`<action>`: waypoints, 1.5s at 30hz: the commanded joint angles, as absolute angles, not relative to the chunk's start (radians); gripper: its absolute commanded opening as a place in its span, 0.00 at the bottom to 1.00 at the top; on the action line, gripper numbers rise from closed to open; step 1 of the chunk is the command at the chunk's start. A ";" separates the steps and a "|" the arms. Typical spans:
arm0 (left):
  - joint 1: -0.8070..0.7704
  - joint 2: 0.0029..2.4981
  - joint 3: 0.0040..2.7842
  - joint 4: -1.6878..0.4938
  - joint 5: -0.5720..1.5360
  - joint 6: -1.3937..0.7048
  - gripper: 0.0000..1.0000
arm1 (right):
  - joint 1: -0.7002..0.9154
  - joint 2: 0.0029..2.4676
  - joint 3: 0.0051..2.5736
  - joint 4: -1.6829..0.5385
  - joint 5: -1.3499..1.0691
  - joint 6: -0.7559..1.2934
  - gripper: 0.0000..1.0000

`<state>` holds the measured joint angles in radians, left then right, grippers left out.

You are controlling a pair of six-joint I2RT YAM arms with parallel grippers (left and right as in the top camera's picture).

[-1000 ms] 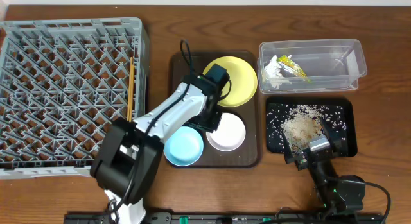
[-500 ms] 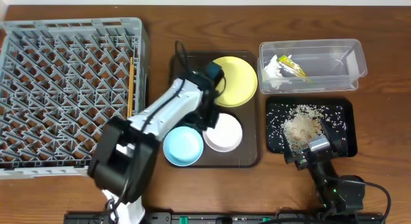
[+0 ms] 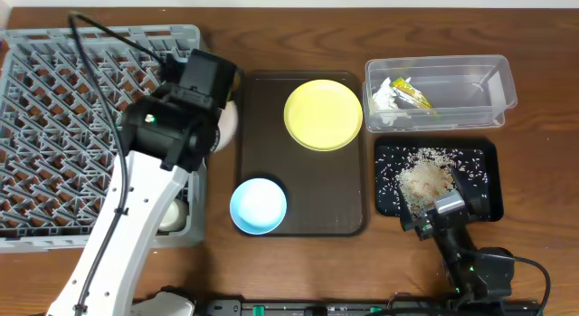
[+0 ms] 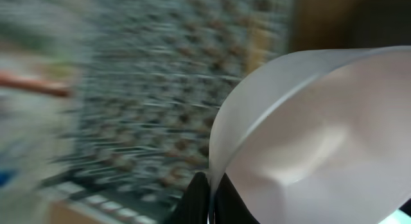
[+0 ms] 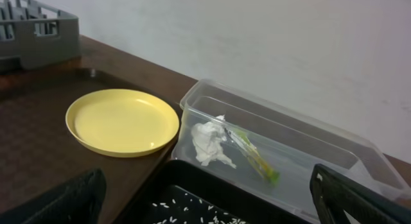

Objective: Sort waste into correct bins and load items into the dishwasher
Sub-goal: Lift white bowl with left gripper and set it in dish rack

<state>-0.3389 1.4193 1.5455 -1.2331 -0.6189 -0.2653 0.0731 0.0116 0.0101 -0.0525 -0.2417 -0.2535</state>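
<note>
Brown table point(image 3: 289, 35) is holding everything. Left gripper point(image 4: 205, 195) is clamping a white bowl point(image 4: 308, 140), rack point(image 3: 54, 99) beyond its jaws. Right gripper point(image 5: 205, 205) jaws are sitting apart.

Overhead: high above the table point(image 3: 289, 44), facing straight down. Rack point(image 3: 81, 126) left, brown tray point(image 3: 262, 153) centre, tub point(image 3: 470, 81) and black tray point(image 3: 391, 203) right.
Left wrist: very near and blurred; white bowl point(image 4: 321, 147) fills the lower right, rack lattice behind.
Right wrist: low, near table level, facing across the plate point(image 5: 122, 121) toward a pale wall point(image 5: 257, 44); tub close at right, rack corner far left.
Shared, overhead and left wrist: rack, white bowl.
Shared, overhead and right wrist: plate, tub, black tray's edge, brown tray — and one rack corner.
</note>
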 commanded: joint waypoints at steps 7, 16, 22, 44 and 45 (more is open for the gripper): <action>-0.263 1.548 1.362 -1.095 -1.162 -0.297 0.06 | 0.065 0.006 0.005 -0.052 -0.236 -0.240 0.99; -0.207 1.721 1.345 -0.923 -1.231 -0.223 0.06 | 0.065 0.006 0.005 -0.052 -0.236 -0.240 0.99; -0.207 1.819 1.345 -0.868 -1.245 -0.187 0.06 | 0.065 0.006 0.005 -0.052 -0.236 -0.240 0.99; -0.167 1.852 1.346 -0.296 -1.174 0.284 0.06 | 0.065 0.006 0.005 -0.052 -0.236 -0.240 0.99; -0.162 1.859 1.346 -0.297 -1.174 0.284 0.06 | 0.065 0.006 0.005 -0.052 -0.236 -0.240 0.99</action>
<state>-0.1780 1.8351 1.3403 -0.3016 -1.1809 0.2523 0.0731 0.0116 0.0101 -0.0525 -0.2417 -0.2535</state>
